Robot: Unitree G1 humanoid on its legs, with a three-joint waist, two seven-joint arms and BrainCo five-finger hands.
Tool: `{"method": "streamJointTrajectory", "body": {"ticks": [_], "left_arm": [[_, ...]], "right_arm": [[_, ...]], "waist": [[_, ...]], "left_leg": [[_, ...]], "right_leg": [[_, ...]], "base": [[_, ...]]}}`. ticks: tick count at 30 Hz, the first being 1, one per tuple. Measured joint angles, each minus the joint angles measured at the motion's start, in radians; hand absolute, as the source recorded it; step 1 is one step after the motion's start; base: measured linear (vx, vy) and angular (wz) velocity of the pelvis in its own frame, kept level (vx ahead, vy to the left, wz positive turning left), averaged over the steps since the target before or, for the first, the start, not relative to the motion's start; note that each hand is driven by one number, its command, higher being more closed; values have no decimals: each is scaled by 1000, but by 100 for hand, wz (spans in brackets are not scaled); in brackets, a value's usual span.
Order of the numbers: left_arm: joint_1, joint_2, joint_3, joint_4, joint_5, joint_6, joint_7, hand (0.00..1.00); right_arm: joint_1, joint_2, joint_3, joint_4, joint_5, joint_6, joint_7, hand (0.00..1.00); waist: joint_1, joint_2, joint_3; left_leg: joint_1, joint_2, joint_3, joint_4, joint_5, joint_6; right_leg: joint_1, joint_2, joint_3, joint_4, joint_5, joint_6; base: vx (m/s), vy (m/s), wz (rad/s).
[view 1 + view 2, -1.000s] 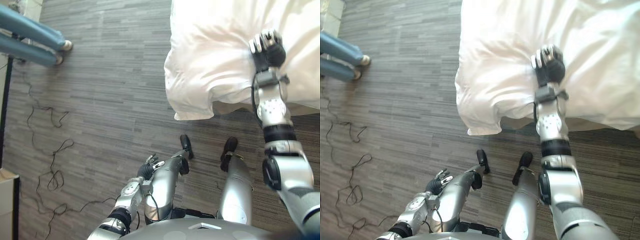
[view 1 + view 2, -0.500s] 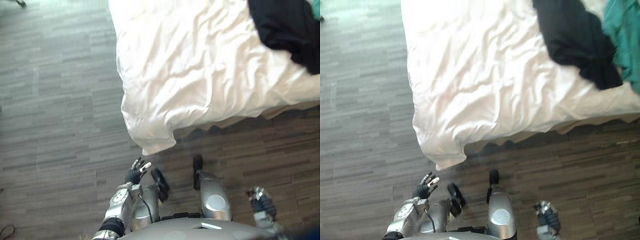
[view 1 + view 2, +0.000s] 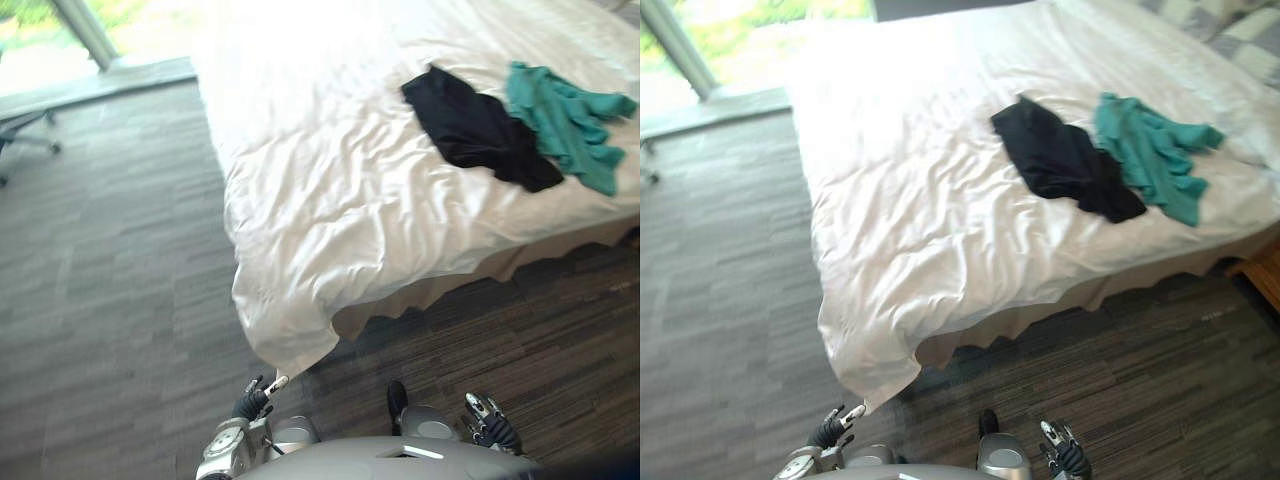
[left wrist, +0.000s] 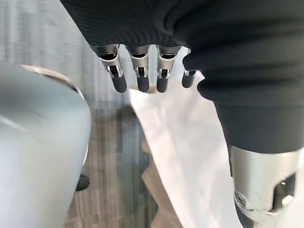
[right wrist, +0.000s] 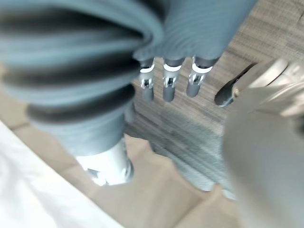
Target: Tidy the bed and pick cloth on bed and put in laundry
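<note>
Left eye view had the left robot hand [image 3: 255, 401] and right robot hand [image 3: 490, 424] hanging low over the floor [image 3: 120, 300], fingers loose and empty, with the black cloth [image 3: 475, 130] and teal cloth [image 3: 562, 122] side by side further back on the white bed [image 3: 320, 220].

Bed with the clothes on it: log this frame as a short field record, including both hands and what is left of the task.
bed: white cover wrinkled, one corner hanging towards the floor
black garment: crumpled on the cover
teal garment: beside the black one, edges appear to touch
left hand: low by the robot, fingers straight, holding nothing
right hand: low by the robot, fingers straight, holding nothing
task state: both garments not yet picked up
</note>
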State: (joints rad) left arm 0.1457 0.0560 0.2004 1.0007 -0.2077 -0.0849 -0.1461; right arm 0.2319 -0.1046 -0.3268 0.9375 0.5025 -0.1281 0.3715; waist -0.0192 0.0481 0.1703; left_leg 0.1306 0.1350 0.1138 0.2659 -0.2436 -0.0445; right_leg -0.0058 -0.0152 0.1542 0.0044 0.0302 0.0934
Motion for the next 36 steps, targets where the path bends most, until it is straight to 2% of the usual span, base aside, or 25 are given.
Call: {"method": "streamJointTrajectory", "body": {"ticks": [1, 3, 4, 6, 7, 9, 12, 13, 15, 16, 17, 18, 19, 20, 21, 22, 23, 24, 26, 27, 29, 31, 34, 35, 36], "left_arm": [[0, -2, 0, 4, 1, 0, 0, 0], [-27, -12, -6, 6, 4, 3, -8, 0], [-38, -10, -5, 7, 4, 5, -10, 0], [-54, -5, -3, 13, 4, 8, -23, 0], [-53, -6, -3, 12, 6, 8, -29, 0], [-47, -8, -2, 12, -1, 5, -37, 0], [-41, -19, 0, -1, -8, -1, -46, 0], [-32, -27, 4, -7, -6, -7, -50, 0], [-35, -21, 8, 5, -3, -4, -50, 0], [-46, -21, 2, 14, 4, -3, -52, 0], [-45, -33, 1, 20, 4, -4, -52, 0], [-42, -50, 4, 14, 3, -11, -53, 0], [-53, -32, -1, 17, 3, -3, -48, 0], [-45, -22, -9, 18, 3, 2, -48, 0], [-34, -10, -11, 23, 2, 2, -47, 0], [-32, 4, -10, 22, 0, 1, -47, 0], [-41, -4, -27, 40, 3, 3, -47, 0], [-43, -10, -45, 41, 3, 2, -50, 0], [-43, -16, -53, 42, 3, 1, -51, 0], [-43, -16, -72, 41, 4, 0, -54, 0], [-52, -16, -84, 39, 4, -2, -57, 0], [-52, -10, -82, 33, 3, -3, -59, 0], [-45, -4, -76, 33, 1, 16, -47, 0], [-47, -9, -63, 34, 1, 26, -42, 0], [-83, 25, -36, 81, 2, 213, 23, 0]], "right_arm": [[0, -2, 0, -1, 5, -2, 1, 0], [1, 5, 7, -3, 37, -16, 10, 0], [1, 15, 8, -3, 40, -21, 10, 0], [13, 63, 26, -18, 45, -31, 9, 0], [17, 71, 28, -19, 45, -33, 9, 0], [42, 96, 29, -47, 38, -34, 8, 0], [45, 101, 39, -50, 22, -36, 2, 0], [43, 101, 40, -58, 22, -43, -7, 0], [40, 99, 41, -56, 22, -54, -9, 0], [36, 101, 47, -32, 22, -67, -9, 0], [10, 83, 37, -6, 22, -67, -6, 0], [-9, 58, 12, -6, 20, -73, -9, 0], [-14, 61, 8, 12, 18, -75, -13, 0], [-18, 61, 17, 24, 6, -75, -14, 0], [-18, 70, 23, 27, -13, -75, -15, 0], [-18, 76, 27, 30, -20, -75, -17, 0], [-30, 73, 30, 33, -27, -76, -22, 0], [-29, 63, 29, 38, -45, -74, -26, 0], [-28, 63, 35, 43, -82, -70, -32, 0], [-27, 54, 35, 44, -109, -58, -36, 0], [-29, 44, 32, 56, -157, -45, -54, 0], [-28, 43, 27, 72, -206, -35, -70, 0], [-33, 26, 47, 87, -241, -31, -72, 0], [-43, 15, 68, 101, -246, -31, -69, 0], [-63, -14, 104, 142, -251, -22, -102, 0]], "waist": [[-1, 5, -4], [-33, 10, -8], [-37, 4, -4], [-26, -42, 5], [-31, -42, 5], [-38, -40, 2], [-43, -27, -3], [-39, -40, -8], [-41, -42, 0], [-44, -49, 3], [-25, -11, -8], [-28, 32, -8], [-37, -3, -2], [-48, -9, -3], [-41, -45, -20], [-31, -53, -22], [-30, -20, -15], [-32, -5, -16], [-35, -19, -10], [-47, -12, -13], [-51, -5, -17], [-46, -17, -11], [-34, -25, -9], [-20, -31, -7], [-21, -6, -22]], "left_leg": [[2, 1, -7, -3, -5, -6], [17, 0, 26, -64, -54, -28], [28, -5, 44, -81, -58, -28], [33, -31, 127, -89, -55, -14], [36, -33, 144, -88, -57, -10], [69, -24, 226, -90, -60, -1], [86, 5, 299, -89, -60, -2], [116, -11, 362, -82, -57, -7], [120, -15, 378, -51, -46, 12], [99, -38, 344, -49, -53, 50], [86, -60, 297, -128, -35, 56], [84, -37, 356, -175, -1, 30], [101, -62, 393, -180, 8, 26], [106, -61, 421, -177, 4, 20], [116, -66, 462, -163, 2, 2], [112, -64, 480, -154, 1, -7], [111, -26, 493, -152, 6, -19], [109, 6, 509, -132, 22, -25], [110, 21, 518, -110, 39, -28], [122, 22, 505, -130, 52, -32], [132, 19, 506, -152, 76, -41], [130, 15, 504, -150, 92, -39], [104, 1, 369, -96, 91, -36], [93, -15, 284, -84, 76, -16], [101, -2, 150, -142, -16, -37]], "right_leg": [[-4, 4, 7, -1, 2, 2], [-50, 15, 49, -2, 46, 26], [-61, 15, 56, 2, 55, 32], [-96, 3, 116, 15, 83, 36], [-101, -3, 110, 18, 82, 30], [-149, -39, -75, 138, 28, -48], [-196, -61, -251, 408, -88, -77], [-199, -86, -346, 483, -146, -78], [-195, -77, -357, 483, -133, -104], [-179, -54, -313, 408, -87, -102], [-135, -16, -273, 278, -36, -94], [-172, -45, -374, 477, -173, -139], [-166, -114, -411, 587, -262, -127], [-137, -159, -453, 600, -311, -123], [-93, -198, -478, 532, -316, -80], [-79, -174, -465, 469, -330, -54], [-44, -105, -455, 372, -278, -75], [-15, -59, -430, 290, -229, -94], [24, -32, -395, 209, -197, -110], [32, -16, -381, 180, -180, -117], [40, 0, -363, 133, -148, -115], [63, 7, -350, 66, -103, -113], [85, 11, -265, -20, -46, -105], [85, 6, -223, -46, -25, -97], [30, 46, -197, -108, 67, -93]], "base": [[-18, 109, -108], [-84, 155, -53], [-135, 163, -63], [-146, 87, -91], [-118, 72, -85], [-46, 72, -86], [74, -5, -89], [139, -15, -123], [20, -41, -107], [-111, -57, -107], [-136, -27, -143], [-47, 1, -137], [-15, -53, -106], [68, -142, -96], [76, -194, -99], [91, -237, -125], [66, -203, -105], [30, -155, -95], [-17, -182, -70], [-43, -168, -51], [-47, -64, -33], [-95, -43, -29], [-66, -22, -60], [-28, 4, -54], [-15, 6, -37]]}}
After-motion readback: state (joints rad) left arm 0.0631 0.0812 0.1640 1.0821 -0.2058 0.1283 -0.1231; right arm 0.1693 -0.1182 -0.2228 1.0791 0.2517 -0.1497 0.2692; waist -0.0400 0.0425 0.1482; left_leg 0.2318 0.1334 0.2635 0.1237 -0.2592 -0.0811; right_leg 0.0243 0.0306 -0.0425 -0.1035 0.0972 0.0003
